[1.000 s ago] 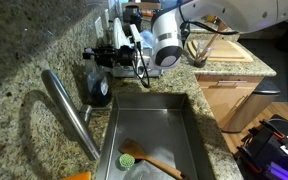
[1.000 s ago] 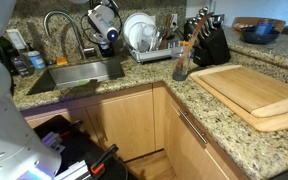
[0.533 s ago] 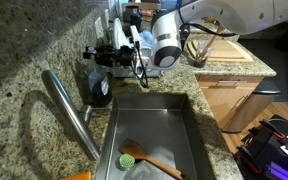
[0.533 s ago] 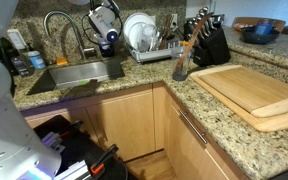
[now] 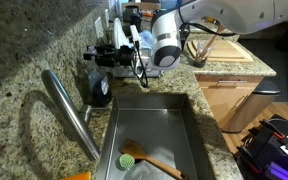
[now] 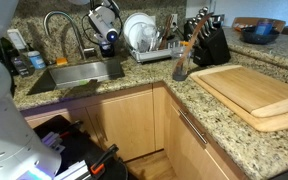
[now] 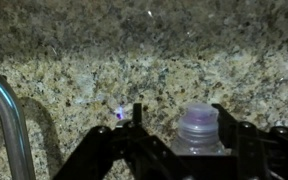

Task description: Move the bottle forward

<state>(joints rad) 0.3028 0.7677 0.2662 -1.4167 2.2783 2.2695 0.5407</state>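
In the wrist view a clear plastic bottle [image 7: 196,132] with a pale purple cap stands upright on the speckled granite counter, close to the backsplash. It is between the two black fingers of my gripper [image 7: 179,112]. The right finger [image 7: 227,120] is right by the cap, and the left finger [image 7: 136,118] stands off it with bare granite showing in the gap. The jaws are open around the bottle. In both exterior views the gripper [image 5: 102,56] [image 6: 109,38] reaches toward the wall behind the sink, and the bottle is too small and dark there to make out.
A curved chrome faucet [image 5: 69,112] [image 7: 9,120] rises just beside the gripper. The steel sink [image 5: 152,135] below holds a green brush. A dish rack with plates [image 6: 144,35], a knife block [image 6: 209,42] and a wooden cutting board [image 6: 254,92] stand further along the counter.
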